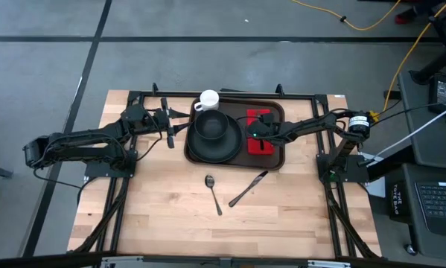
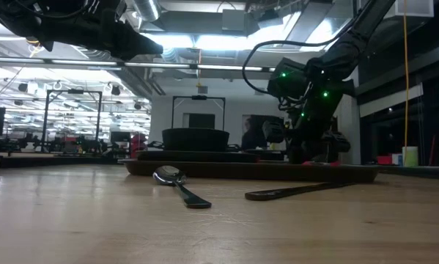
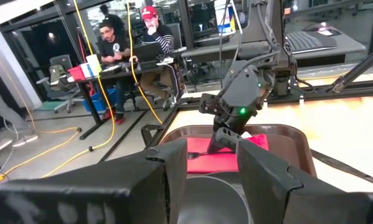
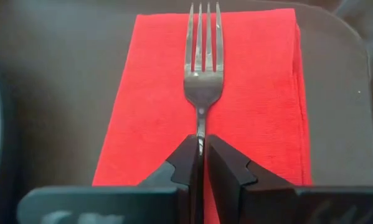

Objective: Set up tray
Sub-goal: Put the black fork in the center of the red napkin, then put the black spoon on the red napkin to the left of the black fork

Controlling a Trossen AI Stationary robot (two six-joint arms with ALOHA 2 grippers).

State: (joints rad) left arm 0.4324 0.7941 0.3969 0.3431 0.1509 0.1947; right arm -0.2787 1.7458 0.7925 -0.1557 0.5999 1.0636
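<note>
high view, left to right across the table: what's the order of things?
Left gripper → white mug and black plate → right gripper over the red napkin, all on the tray. Nearer: spoon → knife.

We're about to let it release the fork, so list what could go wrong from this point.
1. The right gripper is shut on the fork handle over the red napkin; opening it could nudge the fork askew or drag the napkin, perhaps.
2. The spoon and knife lie on the table outside the tray; reaching for them, the arm could clip the bowl or mug.
</note>
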